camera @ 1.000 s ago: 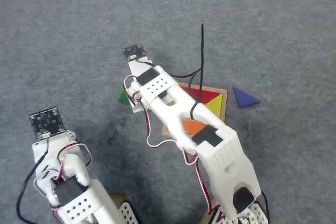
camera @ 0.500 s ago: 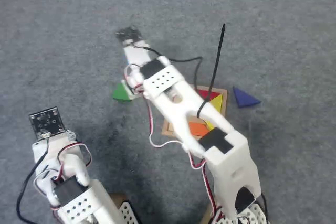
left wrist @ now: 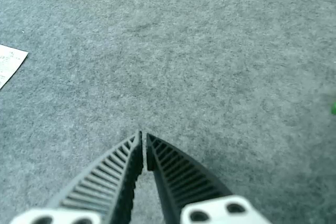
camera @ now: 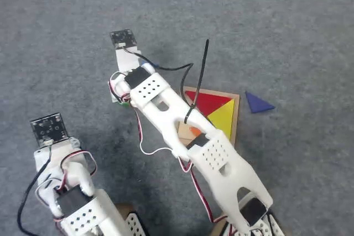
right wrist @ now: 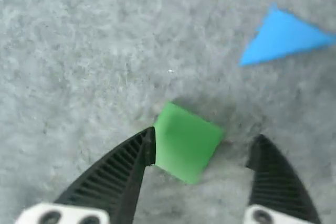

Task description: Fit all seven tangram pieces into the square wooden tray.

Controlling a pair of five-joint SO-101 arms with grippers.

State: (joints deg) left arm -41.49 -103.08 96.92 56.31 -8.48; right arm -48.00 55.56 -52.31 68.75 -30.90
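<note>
**Right wrist view: green square [right wrist: 185,141] is between the fingers, but the grab looks lopsided**

So the right fingers [right wrist: 137,156] are spread wide and sit down at the grey counter [camera: 287,42] with the green square between them. One tip is touching an edge of the square; the other is well off on the far side. Nothing is gripped yet. A light blue triangle [right wrist: 283,35] lies on the counter further out.

From the high view, the right arm stretches out past the wooden tray [camera: 237,115], which already has a red triangle [camera: 207,100], a yellow triangle [camera: 224,117] and an orange piece [camera: 194,131] in it. A dark blue triangle [camera: 257,103] sits on the counter just beside the tray. The left fingers [left wrist: 134,153] are pretty much closed, holding nothing, over bare counter.

What worries me:
- Closing from here probably shoves the square sideways before the far tip arrives, because only one side is in contact.
- The square sits skewed to the fingers, so they could catch corners, not flat edges, and it may twist or pop out.
- It's thin and flat, so a high pinch might just skate over the top.
- The arm hides part of the tray, so I can't tell what gap is left for it.
</note>
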